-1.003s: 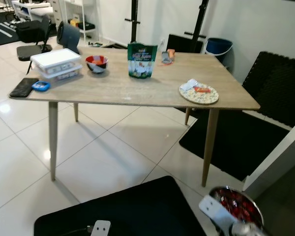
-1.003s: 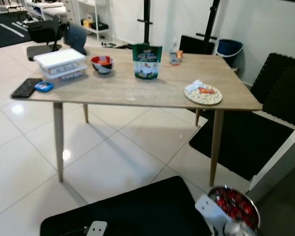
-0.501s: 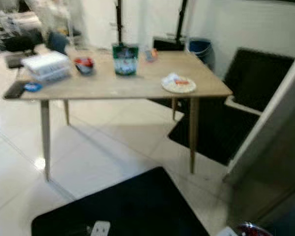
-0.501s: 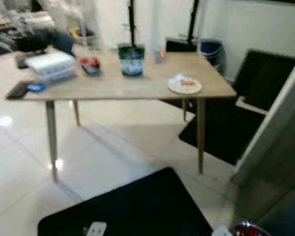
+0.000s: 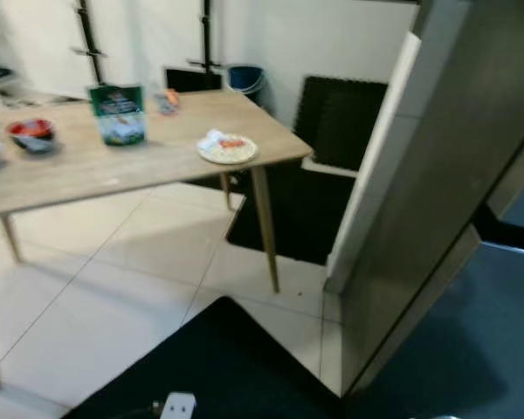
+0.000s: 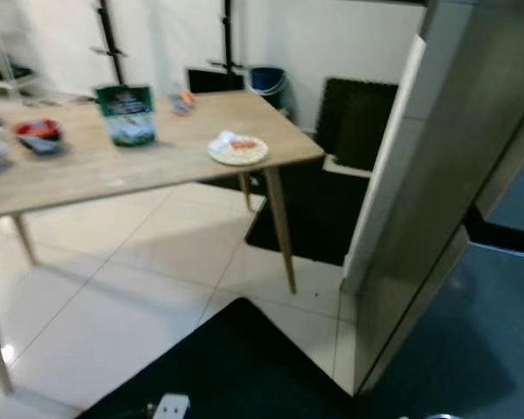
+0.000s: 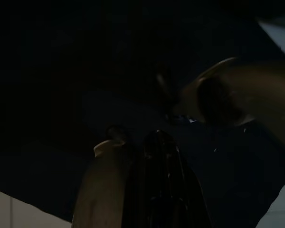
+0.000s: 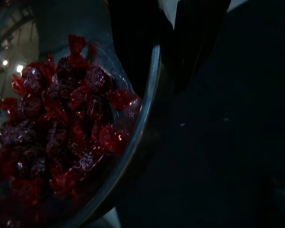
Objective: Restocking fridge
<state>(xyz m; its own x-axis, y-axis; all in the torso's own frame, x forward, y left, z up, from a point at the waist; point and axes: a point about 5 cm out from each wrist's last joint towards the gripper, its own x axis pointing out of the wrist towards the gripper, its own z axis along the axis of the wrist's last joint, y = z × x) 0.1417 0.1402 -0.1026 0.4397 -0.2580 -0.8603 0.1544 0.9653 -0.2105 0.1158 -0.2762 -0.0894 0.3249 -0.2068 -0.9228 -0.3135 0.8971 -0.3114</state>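
White floor tiles (image 5: 140, 288) run under a wooden surface (image 5: 148, 161) on slim legs, which stands to the robot's left. On that surface sit a green pouch (image 5: 119, 113) upright near the middle, a red and dark bowl (image 5: 31, 133) toward the left edge, a round plate (image 5: 228, 149) with scraps on it near the right corner, and a small orange item (image 5: 168, 99) at the far side. Behind the surface are a white wall, two black stands and a blue bin (image 5: 245, 78). Dark floor mats (image 5: 288, 209) lie past the right end of the surface, one leaning against the wall. A tall grey fridge door (image 5: 437, 175) with a white edge rises on the right, and a black mat (image 5: 218, 367) lies on the floor closest to the robot.

In the right wrist view, a metal bowl (image 8: 149, 118) holding red foil-wrapped sweets (image 8: 61, 123) sits close to the camera. The right gripper (image 8: 180, 42) has its jaws clamped on the bowl's rim, one black finger (image 8: 199, 33) outside the rim.

In the left wrist view, the left gripper (image 7: 147, 185) shows as dim shapes in deep shade; whether its jaws are apart or together, I cannot tell.
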